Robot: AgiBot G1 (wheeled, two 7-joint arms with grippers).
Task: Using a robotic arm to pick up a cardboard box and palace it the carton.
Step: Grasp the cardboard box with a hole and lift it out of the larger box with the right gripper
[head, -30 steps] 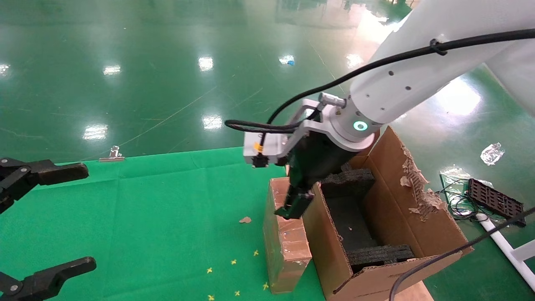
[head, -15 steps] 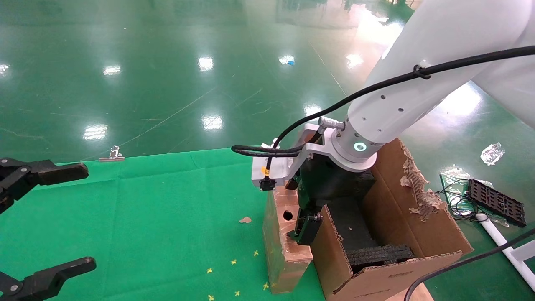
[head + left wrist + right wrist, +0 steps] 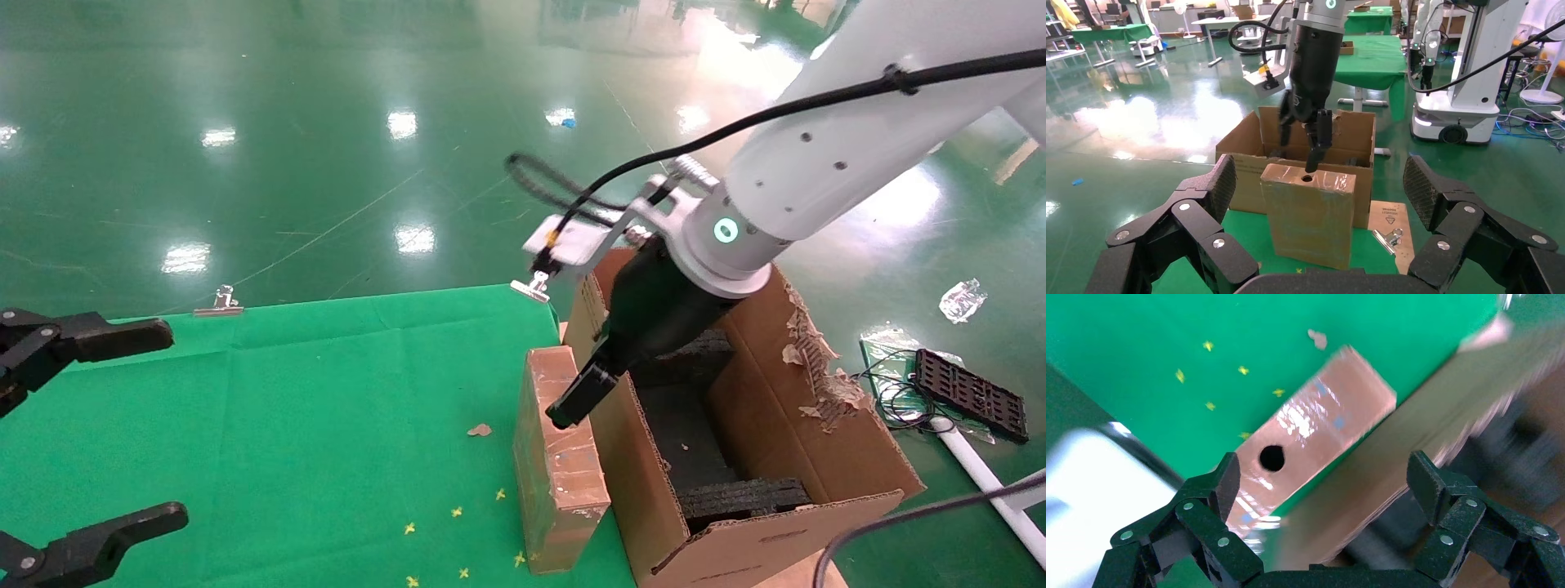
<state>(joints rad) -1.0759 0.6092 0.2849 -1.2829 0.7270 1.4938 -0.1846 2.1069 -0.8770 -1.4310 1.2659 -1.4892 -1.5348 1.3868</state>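
The cardboard box [image 3: 557,465] stands upright on the green cloth, against the carton's [image 3: 817,425] near wall. Its taped top face has a round hole [image 3: 1272,458]. The white robotic arm [image 3: 825,155] reaches in from the right. My right gripper [image 3: 576,404] is open and empty, tilted, just above the box's top. One finger [image 3: 1220,484] is over the box and the other over the carton's inside, with the carton wall between them. The left wrist view shows the box [image 3: 1309,217] and the carton [image 3: 1358,131] behind it. My left gripper [image 3: 176,422] is open and idle at the far left.
Black foam blocks [image 3: 748,496] lie inside the carton, whose right flap is torn. Binder clips [image 3: 218,302] hold the cloth's far edge. A cardboard scrap [image 3: 480,429] lies on the cloth. A black tray and cables [image 3: 968,394] lie on the floor at right.
The right gripper dipped to the box's top half a second ago, then rose and tilted back toward the carton. The box and the left gripper have not moved.
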